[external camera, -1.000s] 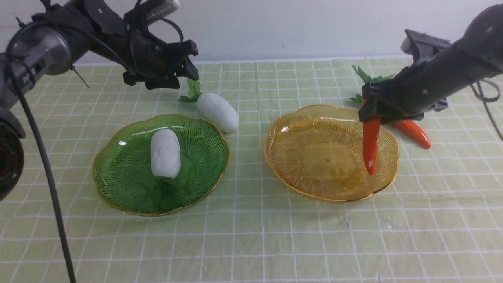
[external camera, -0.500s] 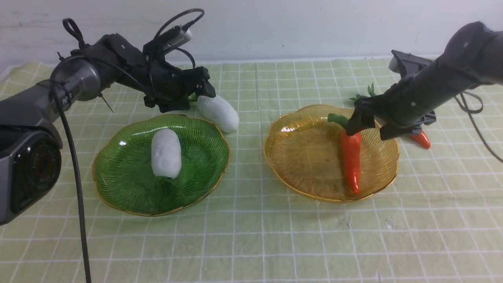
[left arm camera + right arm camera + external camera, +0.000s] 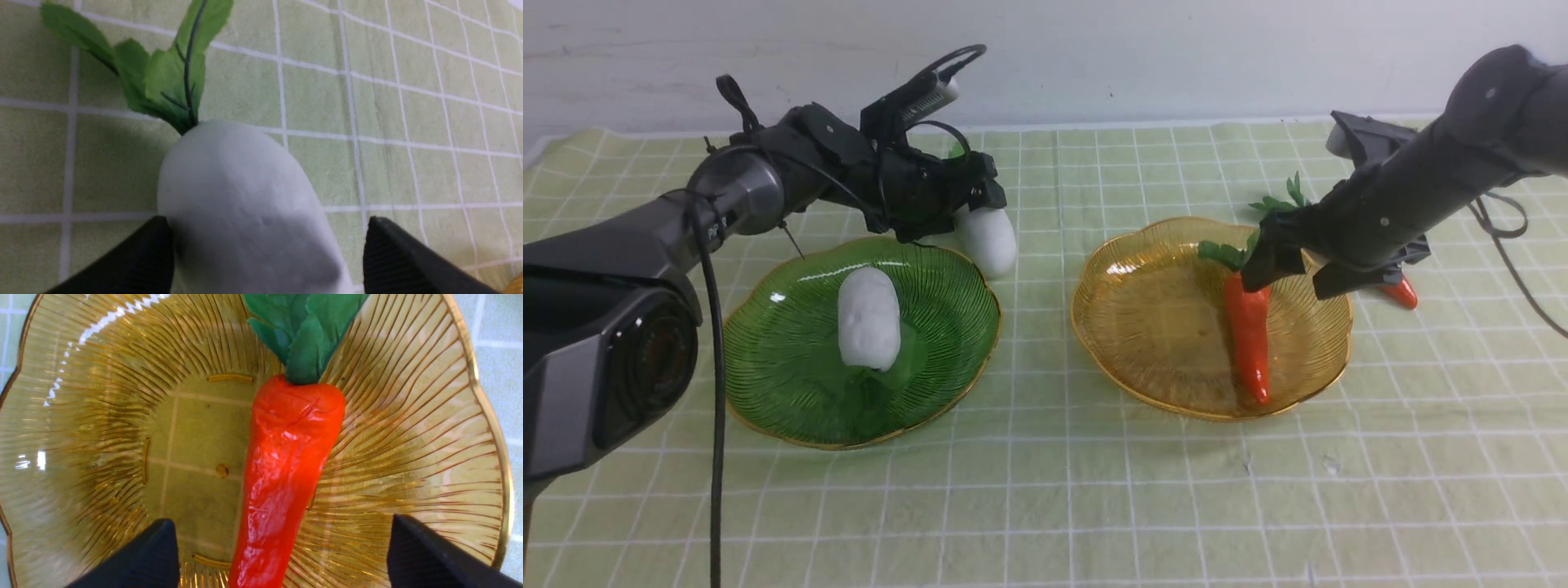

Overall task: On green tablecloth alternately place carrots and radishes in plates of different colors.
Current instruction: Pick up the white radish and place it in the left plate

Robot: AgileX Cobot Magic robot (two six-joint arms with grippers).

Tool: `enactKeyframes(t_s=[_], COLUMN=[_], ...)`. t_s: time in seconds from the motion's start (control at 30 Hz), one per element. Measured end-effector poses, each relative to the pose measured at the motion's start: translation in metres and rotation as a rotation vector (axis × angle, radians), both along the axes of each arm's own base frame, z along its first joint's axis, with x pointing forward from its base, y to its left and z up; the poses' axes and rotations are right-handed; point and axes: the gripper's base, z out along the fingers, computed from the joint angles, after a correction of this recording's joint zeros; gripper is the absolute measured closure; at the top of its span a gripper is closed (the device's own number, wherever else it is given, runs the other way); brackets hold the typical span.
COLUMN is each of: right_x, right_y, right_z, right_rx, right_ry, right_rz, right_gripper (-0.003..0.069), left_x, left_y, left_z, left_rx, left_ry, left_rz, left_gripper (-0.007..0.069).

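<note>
On the green tablecloth (image 3: 1045,506), the green plate (image 3: 792,367) holds one white radish (image 3: 867,318). The second radish (image 3: 988,237) lies on the cloth behind that plate. My left gripper (image 3: 980,204) is open and straddles its leafy end; in the left wrist view the radish (image 3: 241,196) lies between the open gripper (image 3: 267,224). The amber plate (image 3: 1152,327) holds a carrot (image 3: 1248,335). My right gripper (image 3: 1290,280) is open just above its leafy end, as the right wrist view (image 3: 282,526) shows. The second carrot (image 3: 1401,292) lies behind my right arm, mostly hidden.
A pale wall runs along the far edge of the cloth. The two plates sit side by side with a gap of cloth between them. A black cable (image 3: 715,408) hangs from my left arm over the front left.
My right gripper lowered the carrot into the amber plate and opened, leaving it lying there. My left arm came down and rightward onto the radish lying on the cloth.
</note>
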Motion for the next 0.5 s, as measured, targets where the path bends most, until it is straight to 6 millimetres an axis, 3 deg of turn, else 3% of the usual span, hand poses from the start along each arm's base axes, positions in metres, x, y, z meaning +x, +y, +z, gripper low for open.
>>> enactKeyframes(t_s=[0.1,0.33,0.5], right_x=[0.0,-0.001,-0.003], right_y=[0.0,0.0,0.001], right_z=[0.0,0.0,-0.001], right_rx=[0.0,0.0,0.003], right_ry=[0.0,0.006,0.034], right_rz=[0.001,0.005,0.019], right_gripper=[0.0039,0.0059,0.0067], left_x=[0.0,0.002,0.0], left_y=[-0.001,-0.002,-0.006], left_z=[-0.003,-0.009,0.016], left_rx=[0.0,0.014,0.053], left_ry=[0.003,-0.011,-0.066], left_rz=[0.0,-0.034,-0.137], left_gripper=[0.0067,0.0168,0.017])
